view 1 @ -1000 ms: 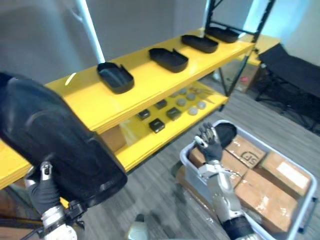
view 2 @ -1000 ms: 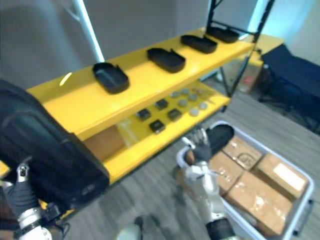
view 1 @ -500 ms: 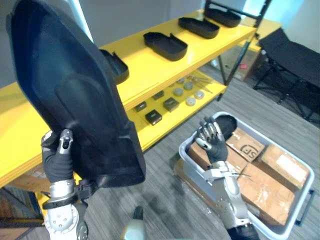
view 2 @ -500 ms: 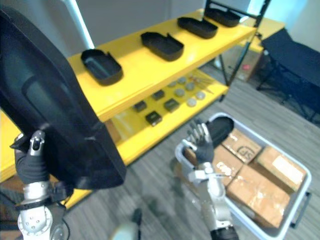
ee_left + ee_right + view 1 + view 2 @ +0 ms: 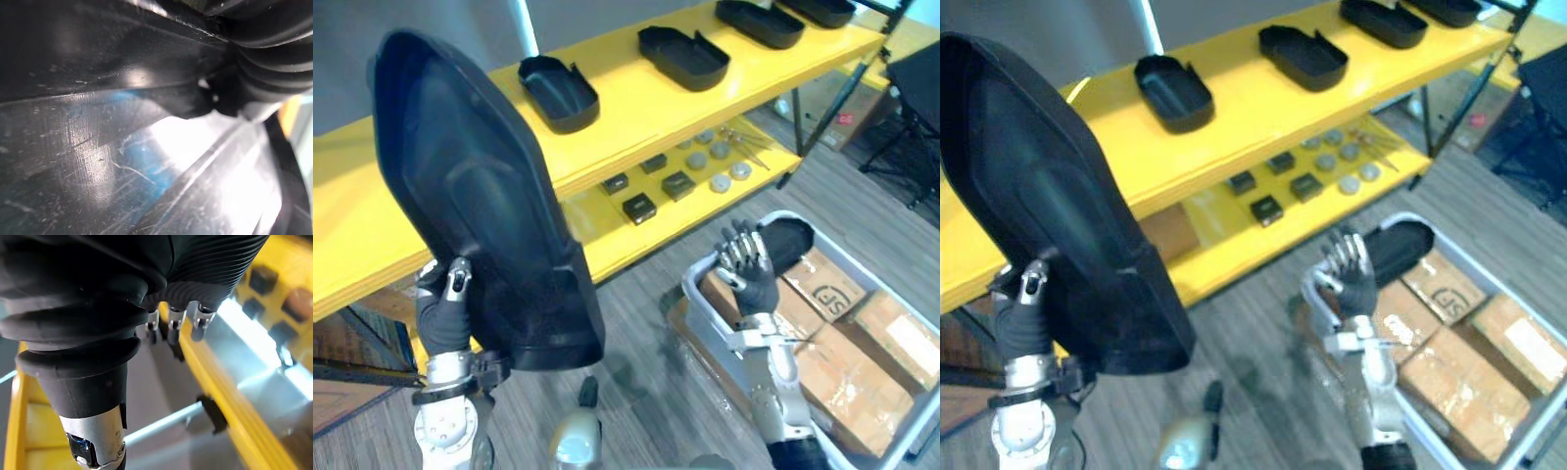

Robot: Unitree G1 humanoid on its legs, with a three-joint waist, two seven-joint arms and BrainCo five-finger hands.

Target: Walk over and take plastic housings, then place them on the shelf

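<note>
My left hand [image 5: 444, 305] is shut on the lower edge of a large black plastic housing [image 5: 480, 206], thumb on its near side. The housing stands nearly upright before the yellow shelf's top level [image 5: 636, 113] and covers part of it. Close up in the left wrist view, its glossy scratched surface [image 5: 98, 147] lies against the hand. Four more black housings [image 5: 558, 91] [image 5: 683, 56] [image 5: 759, 22] lie in a row on that level. My right hand [image 5: 747, 271] is raised with relaxed fingers and holds nothing, above the near rim of a grey bin [image 5: 703, 292].
The grey bin holds several cardboard boxes [image 5: 832, 294] and another black housing [image 5: 790, 243] at its far end. The lower yellow shelf [image 5: 607, 245] carries small black blocks [image 5: 639, 208] and grey round parts [image 5: 720, 182]. Grey wood-plank floor lies between shelf and bin.
The left hand has turned the big housing from tilted to nearly upright before the shelf. The camera has shifted. The right hand stays raised over the bin.
</note>
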